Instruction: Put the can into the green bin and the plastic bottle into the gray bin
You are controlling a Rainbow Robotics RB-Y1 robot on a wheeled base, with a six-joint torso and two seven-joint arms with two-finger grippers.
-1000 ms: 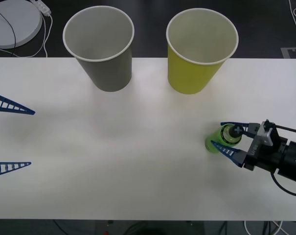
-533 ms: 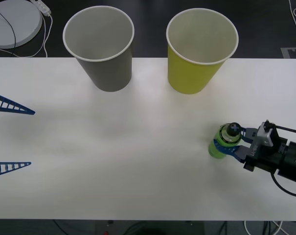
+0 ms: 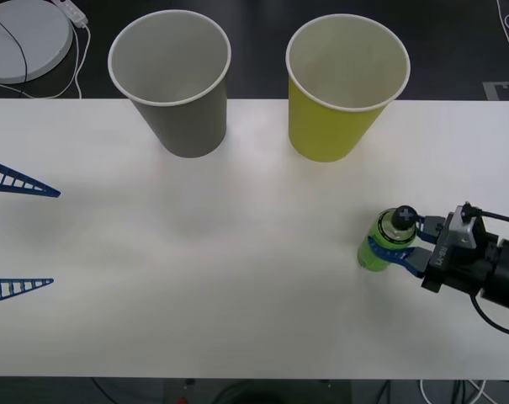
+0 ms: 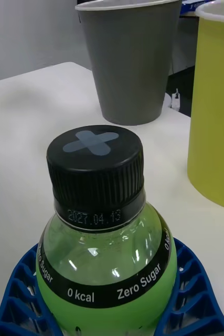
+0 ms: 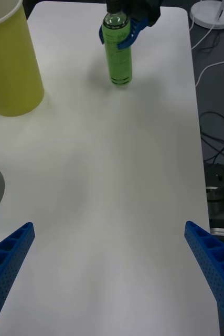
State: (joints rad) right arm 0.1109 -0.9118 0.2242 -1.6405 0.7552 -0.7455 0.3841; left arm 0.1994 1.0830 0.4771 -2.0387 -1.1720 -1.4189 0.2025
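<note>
The white bench (image 3: 237,278) carries the bins. At its far edge stand two large tapered paper cups side by side, both upright and apart from each other: the gray bin (image 3: 172,80) toward the robot's left and the green bin (image 3: 345,84) toward its right. In the right wrist view the gray bin (image 4: 130,58) and the green bin (image 4: 214,100) rise behind the bottle.

The right end effector (image 3: 400,241) reaches in from the bench's right side, its blue ribbed fingers (image 4: 17,294) clamped around the plastic bottle (image 3: 380,244) just below the shoulder. The bottle is held upright just off the bench, nearer the robot than the green bin and well apart from it. Its black screw cap (image 4: 95,163) faces up.

The left end effector (image 3: 23,236) hovers at the bench's left edge, fingers spread wide apart, holding nothing.
</note>
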